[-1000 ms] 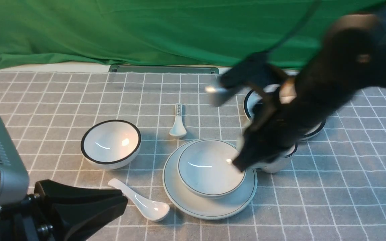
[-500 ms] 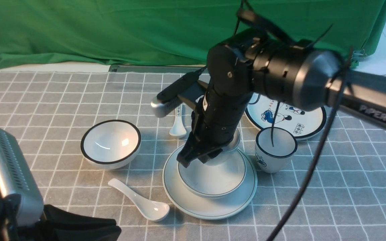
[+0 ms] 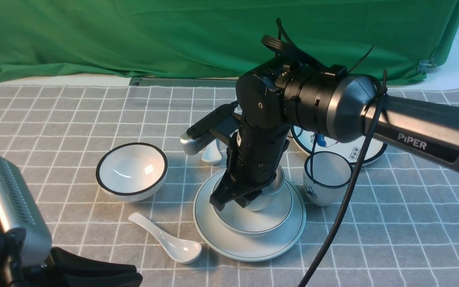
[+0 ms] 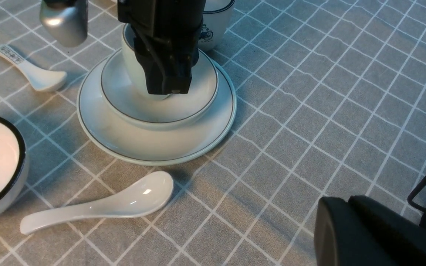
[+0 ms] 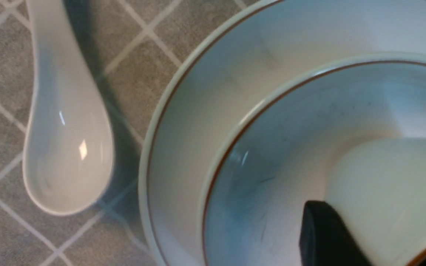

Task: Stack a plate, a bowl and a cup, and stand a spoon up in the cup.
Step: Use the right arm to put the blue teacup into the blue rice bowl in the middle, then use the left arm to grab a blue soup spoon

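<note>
Cup (image 3: 271, 190) has dropped lower: your right hand (image 3: 235, 199), clamped on its wall, now has it down inside the bowl (image 3: 253, 223) on the plate (image 3: 249, 249). Release likely comes next. Spoon (image 3: 169, 241) lies on the counter (image 3: 373, 239) beside the plate. Left hand (image 3: 102, 275): shut and empty.

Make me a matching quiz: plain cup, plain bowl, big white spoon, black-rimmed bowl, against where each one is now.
1 plain cup
2 plain bowl
3 big white spoon
4 black-rimmed bowl

A lying on the cloth near the plate
B standing on the plate
C clamped in the right gripper
D upright on the cloth, far left

Pairs: 1-C, 2-B, 3-A, 4-D
</note>
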You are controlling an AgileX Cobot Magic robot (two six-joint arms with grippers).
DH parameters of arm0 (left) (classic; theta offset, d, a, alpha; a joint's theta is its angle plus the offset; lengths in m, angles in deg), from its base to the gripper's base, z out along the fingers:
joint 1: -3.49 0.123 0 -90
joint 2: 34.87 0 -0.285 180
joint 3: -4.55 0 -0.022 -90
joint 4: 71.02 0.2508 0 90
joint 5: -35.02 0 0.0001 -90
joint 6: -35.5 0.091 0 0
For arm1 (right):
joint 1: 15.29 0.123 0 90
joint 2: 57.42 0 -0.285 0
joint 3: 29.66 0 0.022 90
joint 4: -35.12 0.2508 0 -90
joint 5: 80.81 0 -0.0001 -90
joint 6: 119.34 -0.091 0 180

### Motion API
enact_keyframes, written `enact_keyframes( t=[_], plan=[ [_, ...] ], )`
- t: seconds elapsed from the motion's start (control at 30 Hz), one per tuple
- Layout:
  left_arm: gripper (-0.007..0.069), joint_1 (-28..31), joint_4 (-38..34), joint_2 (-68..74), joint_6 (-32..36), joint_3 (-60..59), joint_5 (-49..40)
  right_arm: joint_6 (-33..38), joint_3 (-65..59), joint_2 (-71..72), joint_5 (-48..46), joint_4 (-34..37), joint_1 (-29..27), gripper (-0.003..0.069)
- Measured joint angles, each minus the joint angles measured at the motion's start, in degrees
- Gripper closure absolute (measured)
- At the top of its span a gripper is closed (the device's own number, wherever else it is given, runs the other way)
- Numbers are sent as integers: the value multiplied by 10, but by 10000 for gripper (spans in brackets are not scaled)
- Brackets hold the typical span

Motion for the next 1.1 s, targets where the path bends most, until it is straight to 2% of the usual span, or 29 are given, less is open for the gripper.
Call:
enact_keyframes(
  t=[0.07,0.17,0.23,0.33,0.4,0.43,0.47,0.5,0.53,0.57,0.67,0.7,0.73,0.8,0.93,1.1],
  plan=[
    [615,0,0,0,-4,0,0,-1,0,-1,0,0,0,440],
    [615,0,0,0,-33,0,-6,-8,0,2,0,0,0,279],
    [615,0,1,0,-46,0,-9,-12,2,5,-1,0,0,213],
    [615,0,13,0,-101,0,-18,-14,13,20,-6,0,0,81],
    [615,0,32,9,-159,0,-40,-14,20,51,-19,0,0,55],
    [615,0,33,10,-159,0,-40,-14,21,57,-20,0,0,61],
    [615,0,36,15,-173,0,-49,-13,22,74,-29,0,0,89],
    [615,0,43,40,-196,2,-73,-8,23,104,-47,-4,0,154],
    [615,0,43,42,-198,3,-75,-7,23,105,-50,-4,0,165],
    [615,0,43,55,-206,6,-85,-4,23,124,-61,-5,0,215],
    [615,1,43,130,-246,32,-115,4,23,202,-121,-7,0,471],
    [615,1,44,137,-248,35,-115,5,23,206,-121,-7,0,490],
    [615,7,44,168,-263,46,-116,5,20,234,-121,-8,0,547],
    [615,20,45,203,-269,58,-115,6,4,273,-121,-8,0,577],
    [614,50,43,250,-272,74,-113,6,-45,335,-122,-10,0,580],
    [613,139,17,335,-272,103,-111,2,-184,463,-104,-17,0,573]
  ],
)
